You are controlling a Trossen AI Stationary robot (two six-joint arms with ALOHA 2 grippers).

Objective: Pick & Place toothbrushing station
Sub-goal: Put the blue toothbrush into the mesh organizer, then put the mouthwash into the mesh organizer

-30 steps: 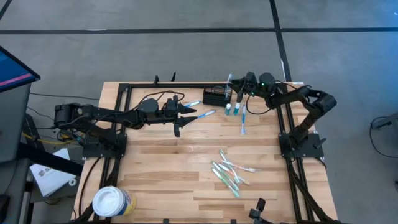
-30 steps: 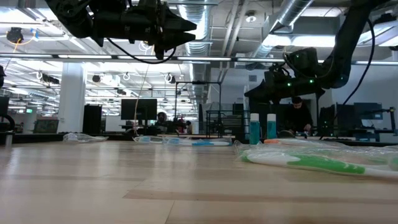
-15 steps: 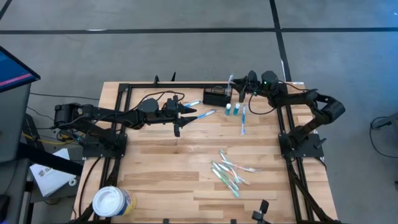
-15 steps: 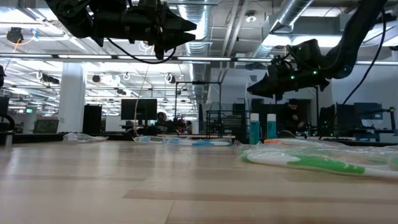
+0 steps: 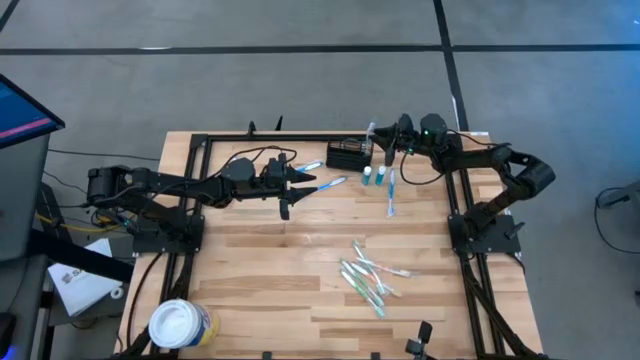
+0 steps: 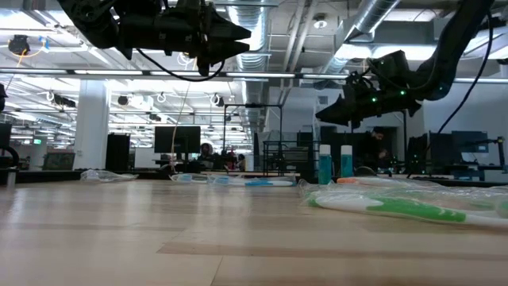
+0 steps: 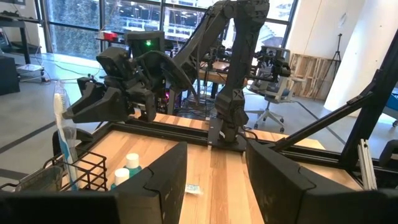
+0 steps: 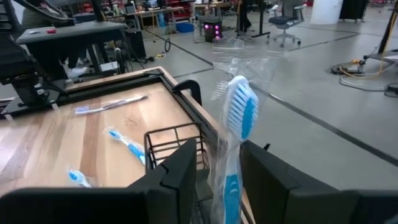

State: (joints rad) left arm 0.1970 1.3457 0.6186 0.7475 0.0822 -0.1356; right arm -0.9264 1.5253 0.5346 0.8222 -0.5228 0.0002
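The toothbrushing station, a black wire caddy (image 5: 348,155), stands near the table's far edge. A wrapped toothbrush (image 8: 239,118) stands upright in it, head up, lower end inside the wires (image 7: 87,171). My right gripper (image 8: 219,146) reaches level over the caddy from the right (image 5: 384,140). It is open, with one finger on either side of the toothbrush's handle. A strip of caddy wire shows between one finger and the wrapper. My left gripper (image 5: 300,187) (image 7: 214,149) hangs open and holds nothing at mid-table, pointing toward the caddy.
Two small teal tubes (image 5: 372,176) stand just in front of the caddy. Loose toothbrushes (image 5: 391,195) (image 5: 330,183) lie near it. A heap of wrapped toothbrushes (image 5: 370,278) lies toward the near right. A round white tub (image 5: 180,325) stands at the near left corner.
My right arm's elbow has swung out toward the table's right edge. Its gripper has stayed at the caddy, around the standing toothbrush. The move came in the first half second, and nothing has moved since.
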